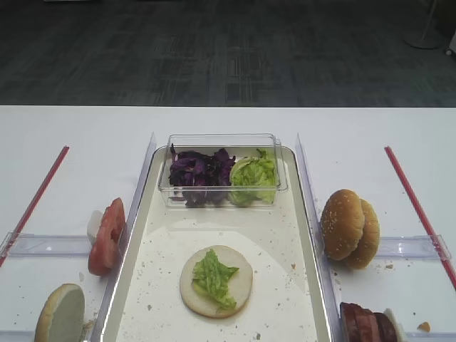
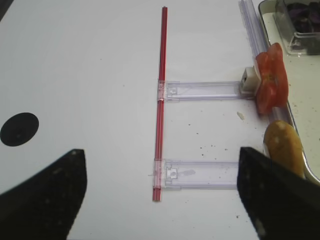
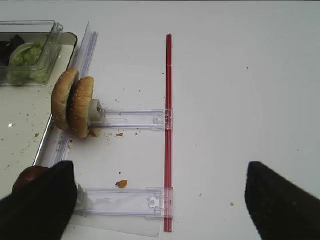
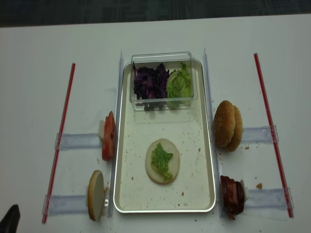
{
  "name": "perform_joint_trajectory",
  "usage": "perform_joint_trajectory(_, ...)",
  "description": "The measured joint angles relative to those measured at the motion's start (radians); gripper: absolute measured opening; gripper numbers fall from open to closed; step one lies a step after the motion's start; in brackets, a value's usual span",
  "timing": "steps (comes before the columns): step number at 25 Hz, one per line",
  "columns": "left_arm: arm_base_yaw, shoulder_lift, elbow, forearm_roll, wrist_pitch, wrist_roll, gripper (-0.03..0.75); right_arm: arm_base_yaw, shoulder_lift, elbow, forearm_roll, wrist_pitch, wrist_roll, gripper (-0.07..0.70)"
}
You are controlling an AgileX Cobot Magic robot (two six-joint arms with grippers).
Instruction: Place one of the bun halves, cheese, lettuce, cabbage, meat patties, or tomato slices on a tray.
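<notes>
Both hands hang over bare counter (image 1: 71, 135), each seen in its own wrist view, the left also by a fingertip at the realsense view's bottom-left corner. Right hand (image 3: 160, 200): fingers (image 3: 280, 200) spread wide, nothing between them, above the white surface right of the tray (image 1: 306, 235). Left hand (image 2: 160, 195): fingers (image 2: 45, 195) likewise far apart and holding nothing, left of the tray.

On the tray lies one bun half (image 1: 239, 274), cut face up, with a lettuce leaf (image 1: 214, 276) on top. At the tray's far end a clear tub (image 1: 222, 142) holds purple cabbage (image 1: 199, 172) on the left and more lettuce (image 1: 253, 178) on the right.

Right of the tray, two sesame bun halves (image 1: 349, 228) stand on edge against each other, with meat patties (image 1: 365, 324) nearer the camera. Left of the tray, tomato slices (image 1: 107, 235) stand on edge, and another bun half (image 1: 60, 313) stands on edge nearer the camera. A red strip (image 1: 413, 203) runs along each outer side of the counter.
</notes>
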Motion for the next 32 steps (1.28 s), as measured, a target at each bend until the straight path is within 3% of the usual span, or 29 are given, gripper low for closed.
perform_joint_trajectory(32,0.000,0.000,0.000,0.000,0.000,0.000,0.564,0.000,-0.007,0.000,0.000,0.005,0.004,0.692)
